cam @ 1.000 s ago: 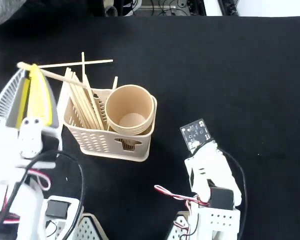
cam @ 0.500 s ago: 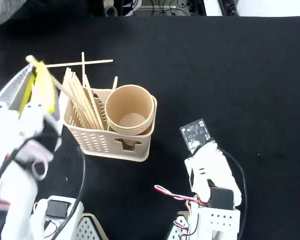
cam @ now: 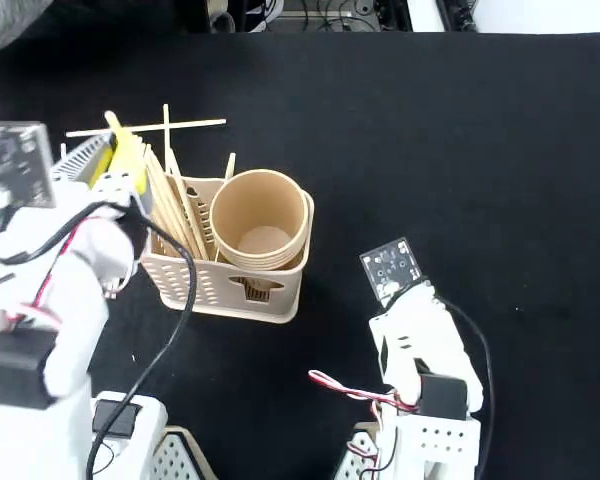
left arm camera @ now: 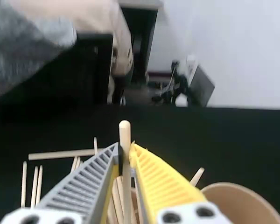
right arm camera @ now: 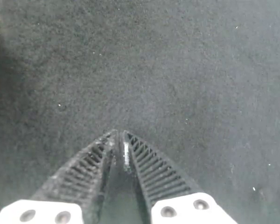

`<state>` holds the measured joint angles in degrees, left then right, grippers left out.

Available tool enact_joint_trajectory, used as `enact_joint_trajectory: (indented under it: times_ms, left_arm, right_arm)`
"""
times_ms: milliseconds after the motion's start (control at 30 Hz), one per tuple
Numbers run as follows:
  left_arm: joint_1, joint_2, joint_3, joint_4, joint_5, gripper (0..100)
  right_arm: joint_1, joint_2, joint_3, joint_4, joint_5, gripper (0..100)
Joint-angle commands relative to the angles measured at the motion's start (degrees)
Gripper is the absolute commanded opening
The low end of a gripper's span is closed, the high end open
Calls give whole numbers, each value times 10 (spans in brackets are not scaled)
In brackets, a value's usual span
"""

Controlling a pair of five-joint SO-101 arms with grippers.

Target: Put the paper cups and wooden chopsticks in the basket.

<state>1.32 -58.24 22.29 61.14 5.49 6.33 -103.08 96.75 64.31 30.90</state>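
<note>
the left gripper point(cam: 108, 152) is clamping a wooden chopstick point(cam: 110, 120) between its grey and yellow fingers. the stick's long axis is running along the fingers, with its rounded end poking out past the fingertips and pointing away from the arms, towards the far side of the table point(cam: 460, 150). in the left wrist view the wooden chopstick point(left arm camera: 124, 154) is standing straight up the middle of the left gripper point(left arm camera: 124, 150). its other end is hiding under the gripper, so i cannot tell whether it is reaching into the basket point(cam: 230, 285).

the basket is sitting left of centre on the black cloth. it is cream plastic, box-shaped and perforated with slots. the paper cups point(cam: 265, 240), tan and round, are sitting nested in its right half. a bundle of chopsticks point(cam: 175, 210) is leaning in its left half, thin pale sticks fanning towards the far left. a loose chopstick point(cam: 170, 126) is lying crosswise on the cloth just beyond the basket.

the left arm is stretching up along the basket's left side, wrist bent over it. the right arm point(cam: 420, 340) is resting folded low near the front edge, well apart from the basket, and the right gripper point(right arm camera: 117, 136) is hanging over bare cloth with its ribbed black fingers pressed together, gripping nothing.
</note>
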Motion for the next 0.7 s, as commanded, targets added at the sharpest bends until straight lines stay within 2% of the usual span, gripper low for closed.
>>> enact_joint_trajectory:
  times_ms: [0, 100, 167, 267, 367, 500, 667]
  left_arm:
    - [6, 1, -9, 32, 4, 150]
    - [0, 6, -63, 111, 31, 242]
    - [-7, 9, -110, 163, 33, 248]
    - [-58, 9, -157, 214, 25, 250]
    - [-144, 10, -178, 246, -16, 250]
    - [-293, 31, -179, 265, -77, 250]
    - [-435, 137, -179, 264, -150, 250]
  right_arm:
    - [7, -40, -1, 3, 4, 13]
    - [7, -40, -1, 3, 4, 13]
    - [7, -40, -1, 3, 4, 13]
    - [7, -40, -1, 3, 4, 13]
    - [7, -40, -1, 3, 4, 13]
    - [7, -40, -1, 3, 4, 13]
    - [7, -40, -1, 3, 4, 13]
